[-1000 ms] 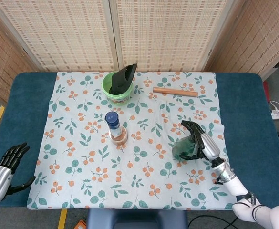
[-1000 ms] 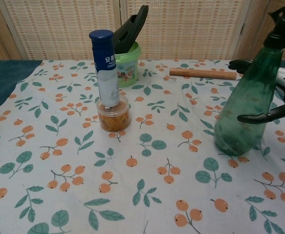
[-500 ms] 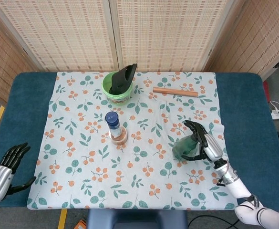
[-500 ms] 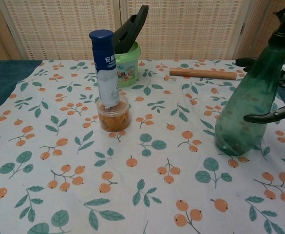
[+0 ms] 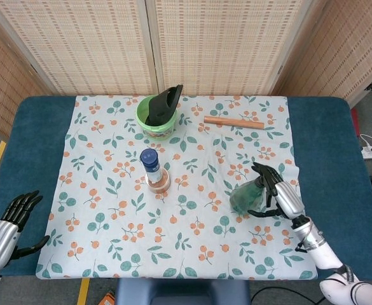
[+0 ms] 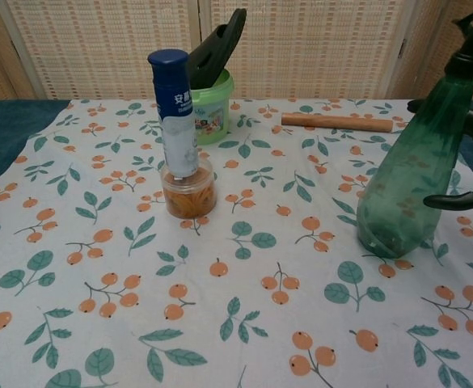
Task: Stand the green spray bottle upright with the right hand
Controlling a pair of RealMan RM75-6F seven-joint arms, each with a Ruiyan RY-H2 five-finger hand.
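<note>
The green spray bottle (image 5: 245,198) (image 6: 406,186) stands upright on the floral cloth at the right, its black trigger head on top. My right hand (image 5: 282,198) (image 6: 472,195) is just to the right of it, fingers spread wide and holding nothing. In the chest view only its fingertips show at the right edge, and the thumb overlaps the bottle's side. Whether it still touches the bottle I cannot tell. My left hand (image 5: 9,221) hangs off the table's near left corner, fingers apart and empty.
A blue-capped white bottle (image 5: 151,164) (image 6: 174,121) stands on a small jar mid-cloth. Behind it a green tub (image 5: 156,121) (image 6: 213,103) holds a black tool. A wooden stick (image 5: 234,122) (image 6: 338,121) lies at the back right. The cloth (image 5: 109,190) covers a blue table (image 5: 325,146).
My right hand has drawn away from the bottle to the right and toward me, fingers opening. The bottle stays upright in place. The left hand has barely moved.
</note>
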